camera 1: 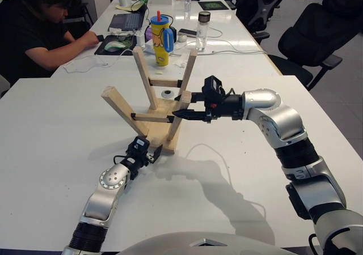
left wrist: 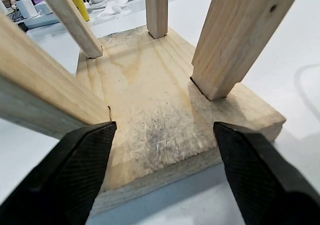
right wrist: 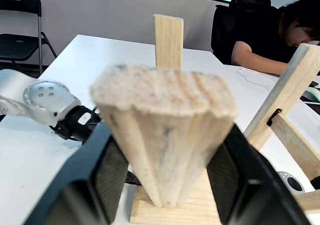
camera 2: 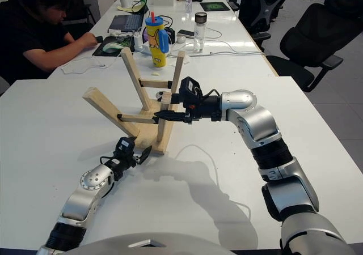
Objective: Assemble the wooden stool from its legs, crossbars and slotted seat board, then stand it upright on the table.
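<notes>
Holds one upturned leg of the inverted stool in the right pincer, spreads the left pincer wide at the near edge of the seat board on the bench (yellow cup well behind).

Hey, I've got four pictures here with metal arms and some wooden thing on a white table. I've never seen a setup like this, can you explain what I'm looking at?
This is a humanoid robot with two arms, each ending in a two-fingered gripper. The two wide pictures come from cameras in its head, looking down over the arms. The two close-ups come from cameras on its wrists.

On the white table stands a wooden stool, upside down: its seat board rests flat and its legs point up, joined by crossbars.

The right gripper is closed on the top of one leg. The left gripper is open, low at the seat board's near edge, holding nothing.
</notes>
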Controlling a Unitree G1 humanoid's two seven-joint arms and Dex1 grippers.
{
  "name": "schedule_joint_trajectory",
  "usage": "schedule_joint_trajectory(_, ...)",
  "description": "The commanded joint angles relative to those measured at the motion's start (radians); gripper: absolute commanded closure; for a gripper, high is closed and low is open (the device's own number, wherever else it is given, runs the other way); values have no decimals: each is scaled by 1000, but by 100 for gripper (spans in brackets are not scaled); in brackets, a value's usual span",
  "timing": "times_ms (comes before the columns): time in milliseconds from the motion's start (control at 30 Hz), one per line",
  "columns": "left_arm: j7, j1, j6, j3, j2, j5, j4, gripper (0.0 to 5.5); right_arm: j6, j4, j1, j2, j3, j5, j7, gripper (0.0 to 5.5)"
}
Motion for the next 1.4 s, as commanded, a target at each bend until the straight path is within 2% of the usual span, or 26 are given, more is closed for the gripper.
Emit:
schedule_joint_trajectory(33, -16, 29, 90, -35, 28, 39, 62, 190, 50, 109, 86, 15, 87, -109, -15, 345)
schedule_joint_trajectory(267, -13, 32, 131, -59, 20, 42, 76, 190, 1, 181, 63, 50, 48, -112, -57, 345)
schedule_joint_trajectory(300, -11, 33, 139, -60, 18, 42, 79, 190, -7, 186, 61, 54, 39, -111, -63, 307)
schedule_joint_trajectory(467, 16, 33, 177, -62, -6, 39, 98, 190, -44, 181, 71, 50, -8, -156, -85, 235)
schedule_joint_trajectory(633, 34, 25, 222, -56, -49, 15, 90, 190, -44, 117, 214, -64, -25, -202, -48, 235)
schedule_joint_trajectory(733, 29, 28, 254, -47, -72, -29, 66, 190, 21, 67, 257, -47, -141, -106, -87, 235)
schedule_joint_trajectory(833, 22, 39, 278, -43, -65, -48, 37, 190, 124, -58, 215, 42, -292, 71, -185, 282)
schedule_joint_trajectory(933, 16, 38, 289, -56, -43, -46, 32, 190, 209, -208, 105, 176, -412, 291, -361, 339)
schedule_joint_trajectory(1000, 13, 32, 291, -62, -35, -43, 37, 190, 218, -257, 14, 259, -466, 390, -483, 370)
schedule_joint_trajectory(1100, 8, 15, 289, -71, -29, -38, 50, 190, 178, -267, -111, 320, -514, 428, -611, 412)
schedule_joint_trajectory(1200, 7, 7, 287, -76, -28, -42, 58, 190, 145, -270, -214, 346, -533, 427, -695, 412)
schedule_joint_trajectory(1300, 11, 3, 285, -73, -34, -43, 66, 190, 134, -291, -237, 378, -526, 432, -749, 412)
schedule_joint_trajectory(1333, 12, 3, 284, -73, -35, -43, 69, 190, 145, -297, -211, 394, -504, 424, -767, 412)
schedule_joint_trajectory(1400, 14, 1, 284, -74, -38, -43, 74, 190, 244, -266, -57, 399, -364, 322, -834, 412)
